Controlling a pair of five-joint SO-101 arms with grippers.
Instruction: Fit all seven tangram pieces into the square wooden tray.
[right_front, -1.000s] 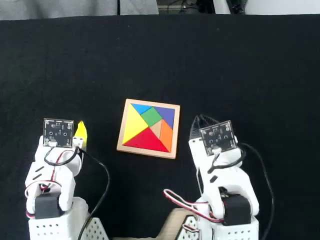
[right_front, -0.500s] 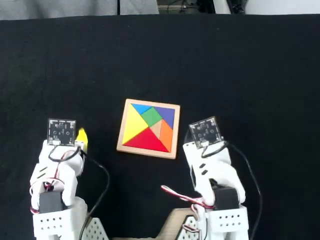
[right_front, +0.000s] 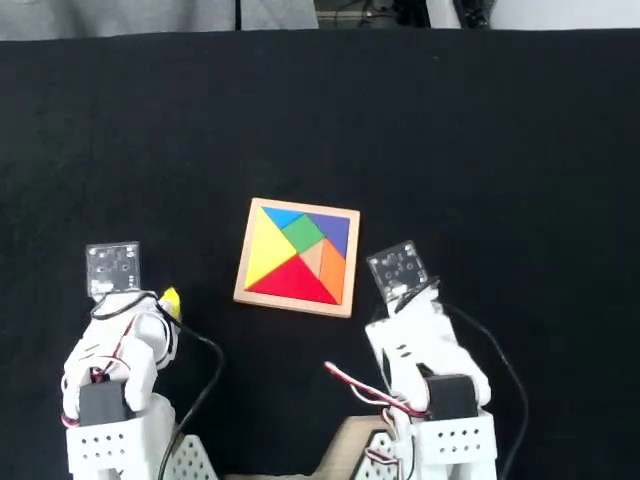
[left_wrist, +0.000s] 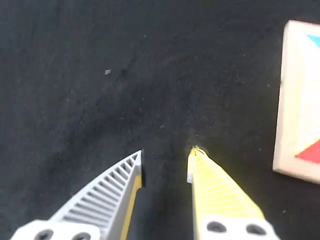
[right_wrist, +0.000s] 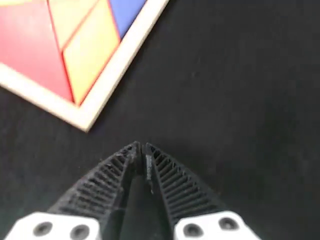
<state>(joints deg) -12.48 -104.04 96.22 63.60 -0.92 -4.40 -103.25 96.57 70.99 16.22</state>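
Starting near the left corner of the black cloth-covered table (right_front: 500, 150), my left gripper (left_wrist: 165, 152), one finger grey and one yellow, hangs low over the cloth. Its fingers are parted by a moderate gap with nothing between them, and I judge it idle because no piece is left to fetch. The square wooden tray (right_front: 292, 304) lies well apart from those tips, about the middle of the table and a little toward the near edge, slightly askew. In it I count all seven pieces. The large yellow triangle (right_front: 266, 250) is against the left wall and the large red triangle (right_front: 292, 282) along the near wall. The small blue triangle (right_front: 280, 216) is by the far left corner, beside the green square (right_front: 303, 233), with the indigo triangle (right_front: 337, 231) in the far right corner. The pale tan triangle (right_front: 313, 262) sits mid-tray and the orange parallelogram (right_front: 333, 270) against the right wall. They lie flat, edge to edge, so the job looks done to me. Further right, my black-fingered right gripper (right_wrist: 140, 147) is closed tip to tip on nothing. It is low over the cloth near the tray's near right corner without touching it, presumably kept off so it cannot nudge the frame.
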